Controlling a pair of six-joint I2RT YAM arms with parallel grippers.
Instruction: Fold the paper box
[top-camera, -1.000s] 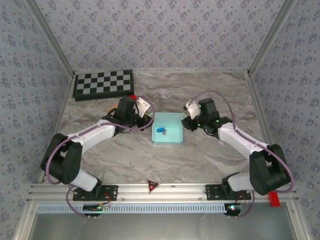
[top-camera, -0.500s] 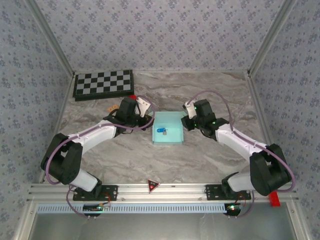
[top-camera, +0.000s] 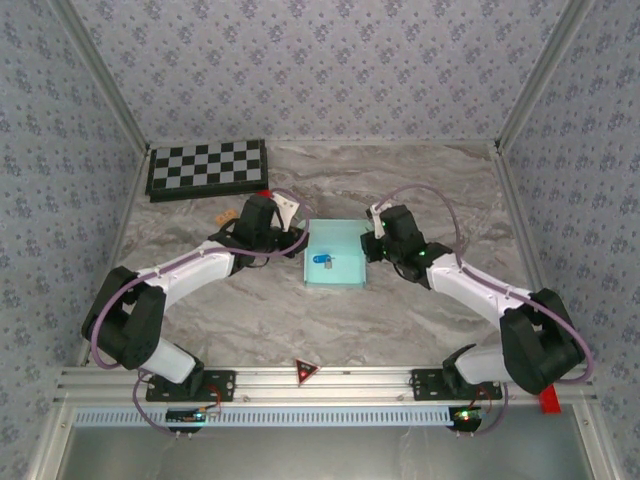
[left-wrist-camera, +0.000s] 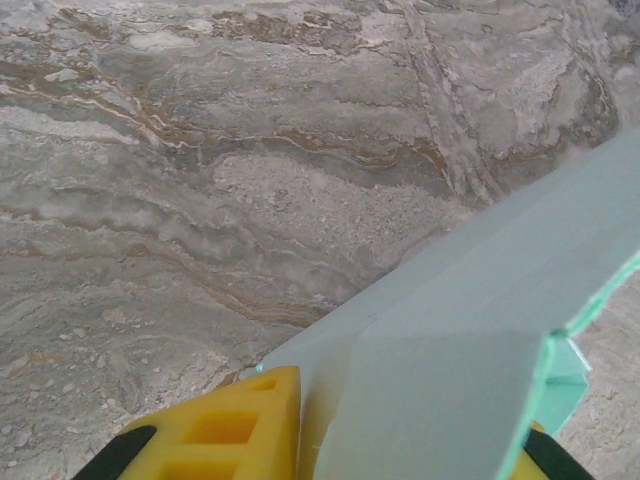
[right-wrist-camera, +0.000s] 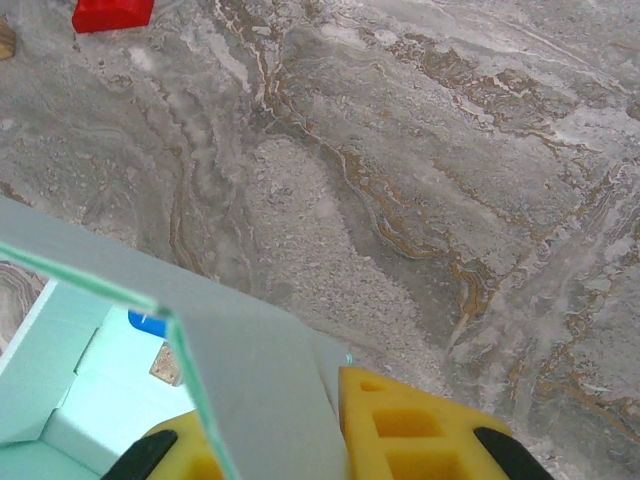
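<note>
From the top external view, the paper box sits open-topped near the middle of the marble table, between the two arms. A small blue item lies inside it. The left gripper is at the box's left wall and the right gripper at its right wall; from this height their openings are too small to judge. A black-and-white checkerboard lies at the far left of the table, well apart from the box. A small red block rests just beyond the left arm's wrist.

In the left wrist view, the left gripper has its yellow fingers set narrow. A pale cyan panel of the paper box stands in the gap between them and touches the near finger, but the panel is not pinched. The panel runs up and to the right over the bare table.

In the right wrist view, the right gripper also stands narrow. Its yellow fingers sit on either side of an upright wall of the paper box, not yet closed on it. The box's pale floor and the blue item show to the left of that wall. The red block lies far off at the top edge of the table.
</note>
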